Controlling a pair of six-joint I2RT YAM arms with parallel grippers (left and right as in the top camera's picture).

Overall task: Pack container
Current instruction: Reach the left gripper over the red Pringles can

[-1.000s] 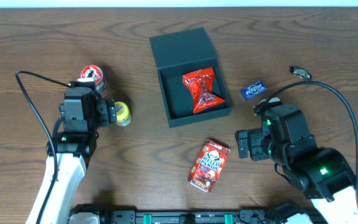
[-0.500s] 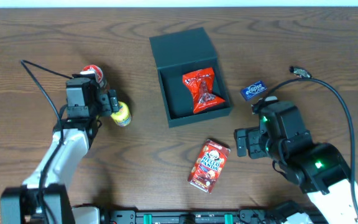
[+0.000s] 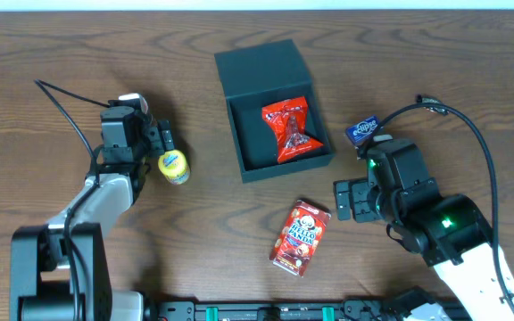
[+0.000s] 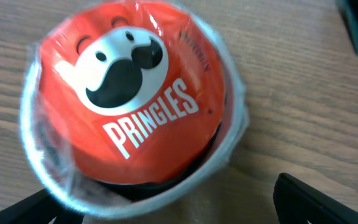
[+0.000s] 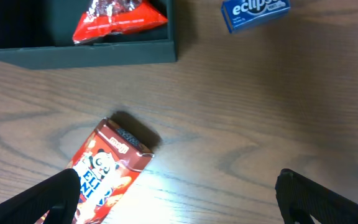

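Overhead, a brown wooden table (image 3: 435, 53) holds two robot arms, a box and several snacks.

The container (image 3: 250, 143) sits at top centre, between the arms. It is a dark teal-grey square box. Its lid (image 3: 261, 64) is swung fully back and lies flat on the far side. A red packet (image 3: 288, 129) rests inside, against the right wall.

A blue gum pack (image 3: 361, 130) lies on the table just right of the container. A red panda biscuit box (image 3: 300, 236) lies flat nearer the front edge, below the container and apart from it.

The left claw (image 4: 176, 208) hangs at the left of the table, well apart from the container. Its jaws are spread wide and grip nothing. Its own camera looks straight down on a Pringles can (image 4: 129, 106), red lid with a moustached face, standing upright on the wood. The can fills the view between the two dark fingertips. The right-hand fingertip (image 4: 319, 199) stands clear of it. From overhead the arm hides nearly all of this can. A yellow can (image 3: 173, 166) sits just beside that arm, on its right.

The right claw (image 3: 342, 201) hovers right of the biscuit box, jaws wide apart and empty. Its camera shows the container's front wall, the gum pack and the top end of the biscuit box.
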